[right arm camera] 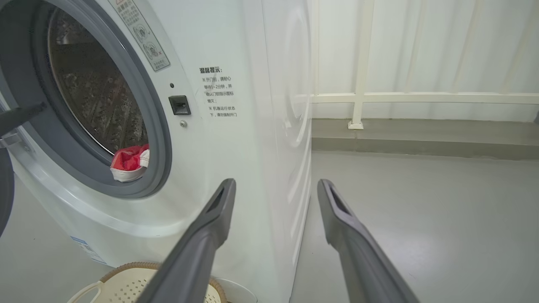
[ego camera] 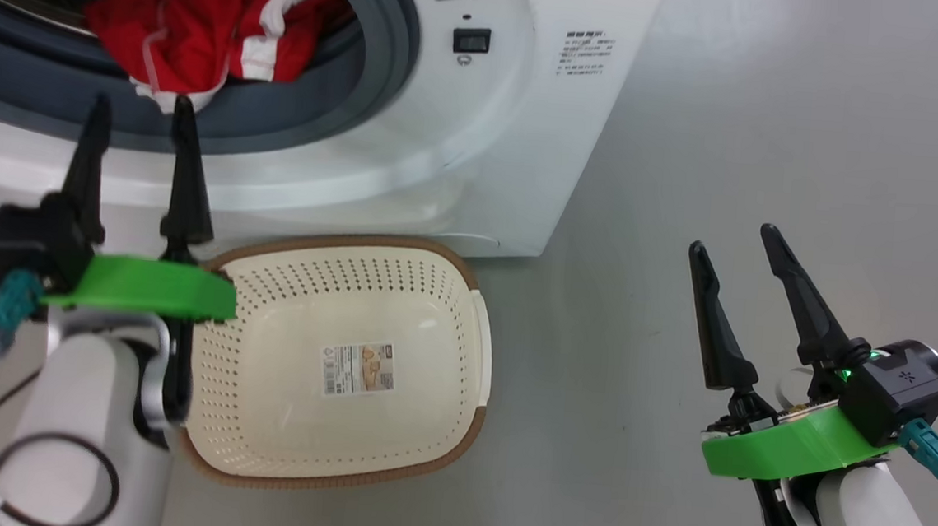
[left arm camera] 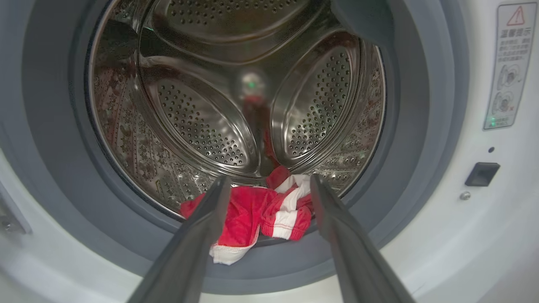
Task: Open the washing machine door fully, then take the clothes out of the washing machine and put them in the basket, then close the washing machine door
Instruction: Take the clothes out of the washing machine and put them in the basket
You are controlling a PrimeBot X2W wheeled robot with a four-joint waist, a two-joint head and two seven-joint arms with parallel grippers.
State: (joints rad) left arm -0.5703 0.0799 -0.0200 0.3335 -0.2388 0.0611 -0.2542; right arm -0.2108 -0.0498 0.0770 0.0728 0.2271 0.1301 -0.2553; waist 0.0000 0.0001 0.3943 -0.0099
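With left fingers and right fingers both open and empty, we risk pinching only the hem of the clothes on the lower edge of the gasket and dropping the rest.

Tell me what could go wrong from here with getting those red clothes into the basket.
1. The clothes hang over the grey gasket; the open left tool might pinch rubber along with fabric.
2. The bundle is loose, so part may slip and miss the basket below.
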